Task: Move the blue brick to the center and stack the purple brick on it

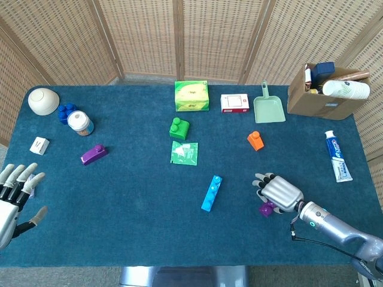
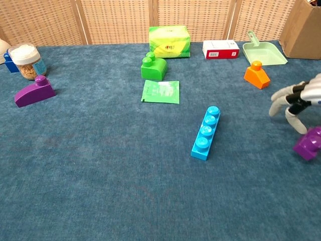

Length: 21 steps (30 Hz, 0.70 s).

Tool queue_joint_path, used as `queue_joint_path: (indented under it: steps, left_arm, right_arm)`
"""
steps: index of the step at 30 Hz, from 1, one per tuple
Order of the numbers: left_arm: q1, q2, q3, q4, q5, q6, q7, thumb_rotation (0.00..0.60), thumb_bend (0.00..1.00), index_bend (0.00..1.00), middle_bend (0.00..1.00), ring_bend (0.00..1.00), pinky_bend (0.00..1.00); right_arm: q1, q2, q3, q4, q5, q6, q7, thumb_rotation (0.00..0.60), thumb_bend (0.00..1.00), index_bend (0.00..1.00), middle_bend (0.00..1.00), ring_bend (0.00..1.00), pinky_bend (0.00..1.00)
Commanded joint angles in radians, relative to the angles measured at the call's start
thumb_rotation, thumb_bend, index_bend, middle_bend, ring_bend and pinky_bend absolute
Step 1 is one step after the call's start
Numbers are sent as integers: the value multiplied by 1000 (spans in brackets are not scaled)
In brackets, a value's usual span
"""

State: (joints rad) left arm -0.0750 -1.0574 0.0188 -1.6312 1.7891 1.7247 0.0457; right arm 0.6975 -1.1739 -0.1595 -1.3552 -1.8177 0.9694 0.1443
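Note:
A long light-blue brick lies slanted on the blue table, right of the middle. A small purple brick sits tilted under my right hand, at the right edge of the chest view. The thumb and index finger appear to pinch it, while the other fingers curl apart above. My left hand hovers at the near left table edge with fingers spread, holding nothing. A second purple brick lies far left.
A green brick and green packet lie behind the blue brick, with an orange brick to the right. A dark blue brick, jar and bowl stand far left. Boxes, a scoop and a cardboard box line the back.

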Motion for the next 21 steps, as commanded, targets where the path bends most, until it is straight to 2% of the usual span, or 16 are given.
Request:
queue_joint_path:
  steps: [1, 10, 14, 21]
  left_arm:
    - [-4, 4, -4, -2, -2, -9, 7, 600, 336, 127, 0, 0, 0]
    - [-8, 1, -12, 1, -6, -22, 19, 600, 336, 127, 0, 0, 0]
    - [-11, -4, -17, 12, -13, -29, 8, 600, 336, 127, 0, 0, 0]
    - [-15, -16, -22, 42, -23, -37, -18, 600, 335, 127, 0, 0, 0]
  right_arm:
    - [18, 25, 13, -46, 5, -1, 3, 600, 182, 611, 233, 120, 244]
    - [74, 69, 40, -161, 18, -62, -28, 600, 181, 600, 232, 120, 244]
    - [110, 79, 72, -227, 46, -113, -63, 600, 183, 599, 231, 120, 244]
    - [162, 70, 114, -275, 94, -192, -106, 600, 180, 600, 231, 120, 244]
